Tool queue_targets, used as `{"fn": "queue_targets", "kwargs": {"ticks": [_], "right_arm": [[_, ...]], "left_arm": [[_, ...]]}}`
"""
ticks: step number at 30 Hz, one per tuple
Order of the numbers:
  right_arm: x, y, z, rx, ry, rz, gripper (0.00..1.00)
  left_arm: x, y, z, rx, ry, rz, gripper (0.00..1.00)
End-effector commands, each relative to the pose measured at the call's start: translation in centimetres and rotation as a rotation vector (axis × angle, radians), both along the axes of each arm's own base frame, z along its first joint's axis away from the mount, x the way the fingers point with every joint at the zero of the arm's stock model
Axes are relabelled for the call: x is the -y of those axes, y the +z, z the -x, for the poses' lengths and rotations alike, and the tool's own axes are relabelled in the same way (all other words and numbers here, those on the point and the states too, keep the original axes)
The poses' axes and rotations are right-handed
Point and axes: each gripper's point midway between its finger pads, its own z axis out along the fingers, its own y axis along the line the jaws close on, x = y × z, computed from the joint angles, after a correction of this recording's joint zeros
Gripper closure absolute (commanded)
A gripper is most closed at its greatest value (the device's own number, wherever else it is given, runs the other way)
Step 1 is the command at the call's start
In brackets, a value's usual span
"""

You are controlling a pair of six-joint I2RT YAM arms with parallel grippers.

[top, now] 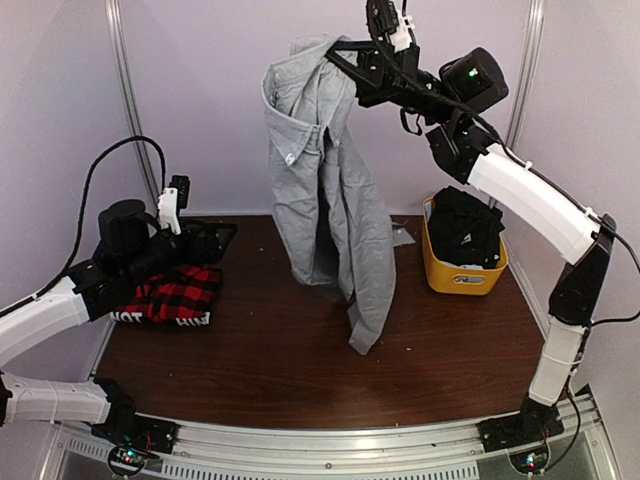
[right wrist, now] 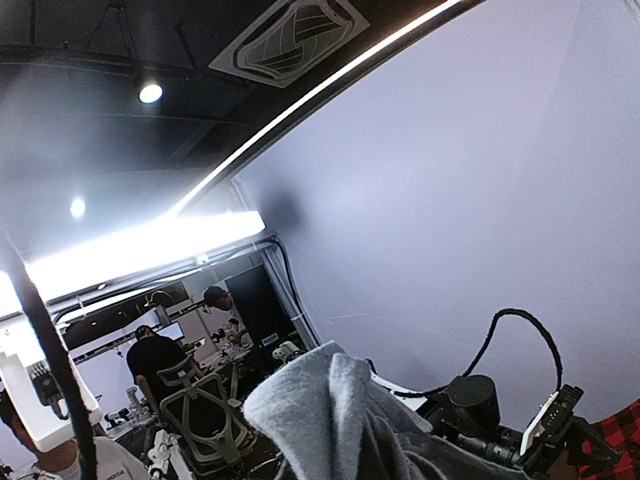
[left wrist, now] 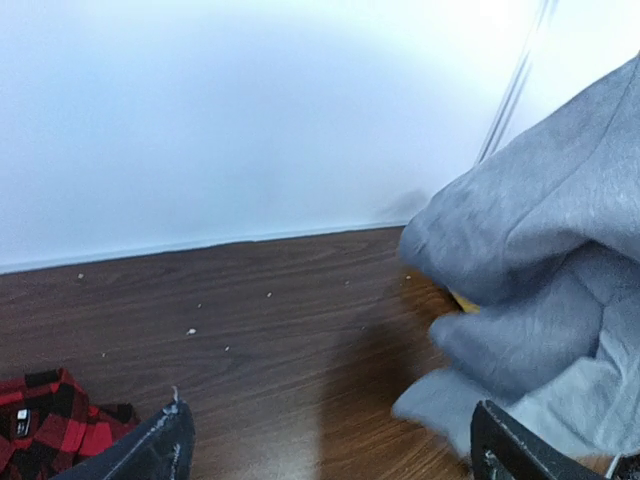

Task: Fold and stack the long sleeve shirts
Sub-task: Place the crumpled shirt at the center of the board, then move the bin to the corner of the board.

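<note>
Above the table [top: 300, 370], the overhead view has the right gripper [top: 347, 58] clamped near the grey shirt's [top: 320, 200] collar and held high so it hangs straight, hem above the wood, likely for spreading; the plaid shirt [top: 175, 295] lies folded at the left. Left wrist view: the left gripper [left wrist: 330, 460] gapes wide and empty near the hanging cloth. Right wrist view: bunched grey fabric shows at the bottom, with the wall and room beyond.

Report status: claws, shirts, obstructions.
Right claw shut on grey shirt, held high, hanging above table. Left claw open, low by folded plaid shirt. Bin at right, apart.
</note>
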Motion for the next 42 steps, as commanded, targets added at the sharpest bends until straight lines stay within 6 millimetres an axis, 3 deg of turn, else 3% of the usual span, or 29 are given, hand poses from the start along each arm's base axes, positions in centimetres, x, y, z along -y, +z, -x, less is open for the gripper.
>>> {"fn": "queue_targets", "kwargs": {"ticks": [1, 4, 6, 8, 11, 15, 16, 17, 18, 20, 23, 26, 30, 33, 37, 42], "right_arm": [[1.0, 1.0, 1.9, 0.037, 0.125, -0.059, 1.0], [-0.6, -1.8, -1.8, -0.04, 0.032, 0.022, 1.0], [-1.1, -4.7, -5.9, -0.099, -0.108, 0.104, 1.0], [-0.7, -9.3, -11.0, -0.195, -0.29, 0.254, 1.0], [2.7, -15.4, -17.5, -0.26, -0.562, 0.427, 1.0], [9.5, -23.8, -23.9, -0.345, -0.862, 0.644, 0.97], [11.2, -26.0, -25.0, -0.358, -0.936, 0.709, 0.92], [12.8, -28.1, -25.9, -0.365, -1.002, 0.777, 0.75], [14.2, -30.1, -26.4, -0.362, -1.064, 0.859, 0.54], [16.8, -33.3, -26.6, -0.327, -1.168, 1.031, 0.35], [20.7, -36.3, -26.0, -0.298, -1.32, 1.187, 0.15], [23.1, -39.0, -25.0, -0.292, -1.386, 1.318, 0.08], [25.3, -42.8, -24.1, -0.304, -1.436, 1.454, 0.11], [26.5, -44.9, -24.7, -0.3, -1.47, 1.532, 0.19], [27.8, -45.9, -26.7, -0.318, -1.508, 1.559, 0.37], [31.9, -47.2, -27.9, -0.404, -1.585, 1.58, 0.62]], "left_arm": [[1.7, 4.0, 1.9, 0.195, -0.143, 0.056, 0.02], [2.8, 4.3, 2.7, 0.219, -0.225, 0.057, 0.02], [2.9, 3.9, 2.4, 0.206, -0.223, 0.051, 0.02], [2.1, 2.9, 1.4, 0.163, -0.149, 0.026, 0.02], [-0.2, 1.1, -0.7, 0.09, 0.023, -0.044, 0.02], [-0.8, -0.4, -1.4, 0.043, 0.073, -0.085, 0.02], [-1.0, -0.7, -1.5, 0.032, 0.084, -0.086, 0.02], [-1.0, -1.0, -1.6, 0.023, 0.088, -0.089, 0.02], [-0.9, -1.3, -1.7, 0.015, 0.091, -0.094, 0.02], [-1.0, -1.9, -2.0, -0.006, 0.102, -0.108, 0.02], [-1.0, -2.8, -2.3, -0.032, 0.111, -0.132, 0.02], [-0.7, -3.4, -2.6, -0.048, 0.103, -0.138, 0.02], [-0.2, -4.1, -2.7, -0.073, 0.088, -0.136, 0.02], [0.1, -4.5, -2.7, -0.087, 0.073, -0.132, 0.02], [0.4, -5.2, -2.7, -0.105, 0.057, -0.134, 0.02], [0.7, -5.9, -2.2, -0.112, 0.032, -0.131, 0.02]]}}
